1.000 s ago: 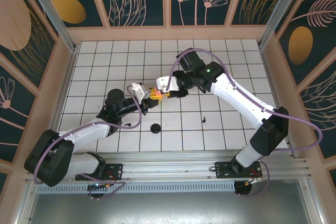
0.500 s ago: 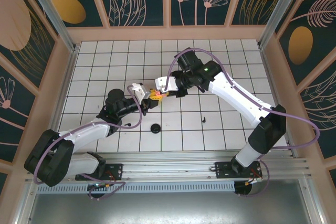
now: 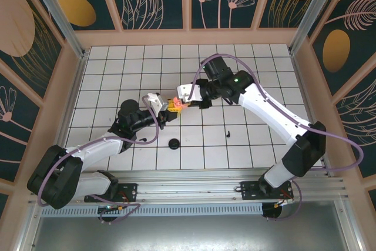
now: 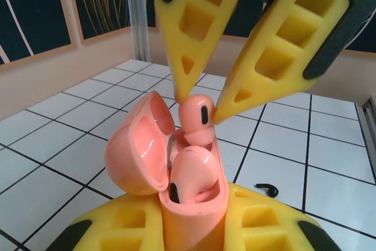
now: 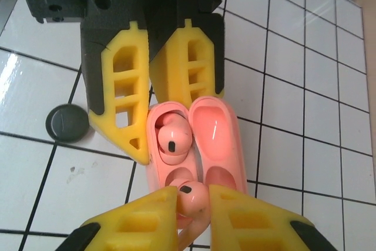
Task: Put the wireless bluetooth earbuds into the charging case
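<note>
Our left gripper [image 3: 169, 111] and right gripper [image 3: 179, 103] hem the charging case [image 5: 214, 127] at 8 and 2 o'clock. We find open tiles [image 3: 129, 69] from 9 to 12, and a black disc [image 3: 174, 144] at 6.

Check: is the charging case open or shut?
Open. The charging case has its lid swung back; one earbud sits inside, the right gripper pinches the second earbud.

I hold: left gripper [image 3: 169, 112], fingers clamped; right gripper [image 4: 201, 109], fingers pinched narrow, facing it; both arms bent inward.
</note>
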Available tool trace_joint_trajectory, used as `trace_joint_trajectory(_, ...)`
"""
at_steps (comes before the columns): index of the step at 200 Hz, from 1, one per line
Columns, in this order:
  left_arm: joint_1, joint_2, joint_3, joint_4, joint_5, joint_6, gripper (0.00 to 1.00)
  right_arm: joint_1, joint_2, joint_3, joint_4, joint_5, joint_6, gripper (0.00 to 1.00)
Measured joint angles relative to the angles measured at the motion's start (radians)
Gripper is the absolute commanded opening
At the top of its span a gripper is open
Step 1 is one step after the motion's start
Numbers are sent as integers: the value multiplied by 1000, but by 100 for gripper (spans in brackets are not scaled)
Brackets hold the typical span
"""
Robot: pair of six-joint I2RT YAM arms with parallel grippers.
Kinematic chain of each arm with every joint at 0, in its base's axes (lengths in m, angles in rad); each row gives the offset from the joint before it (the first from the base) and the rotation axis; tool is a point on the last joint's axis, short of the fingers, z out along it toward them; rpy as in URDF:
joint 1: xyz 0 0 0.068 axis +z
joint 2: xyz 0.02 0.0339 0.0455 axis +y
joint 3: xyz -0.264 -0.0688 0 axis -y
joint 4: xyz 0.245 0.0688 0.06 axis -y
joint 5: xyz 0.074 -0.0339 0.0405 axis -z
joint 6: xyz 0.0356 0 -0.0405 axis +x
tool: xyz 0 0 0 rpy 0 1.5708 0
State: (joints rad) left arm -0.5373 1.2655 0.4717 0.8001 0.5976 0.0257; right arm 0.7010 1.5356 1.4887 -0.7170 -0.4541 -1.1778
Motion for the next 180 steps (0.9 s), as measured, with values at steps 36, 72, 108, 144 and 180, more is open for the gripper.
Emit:
trace_joint_trajectory(36, 0, 0, 0, 29, 0, -19, 8, -54, -91, -112, 141, -103, 81, 18)
trace_joint_trajectory(72, -2, 8, 0, 87, 0, -58, 8, -98, -177, -263, 346, -222, 210, 18)
trace_joint_trajectory(108, -2, 23, -1, 151, 4, -99, 8, -111, -209, -390, 561, -310, 353, 18)
trace_joint_trajectory(144, -2, 27, -4, 184, 5, -119, 8, -120, -209, -469, 742, -355, 473, 18)
trace_joint_trajectory(180, -2, 27, -9, 192, 5, -126, 8, -131, -209, -511, 891, -375, 561, 18)
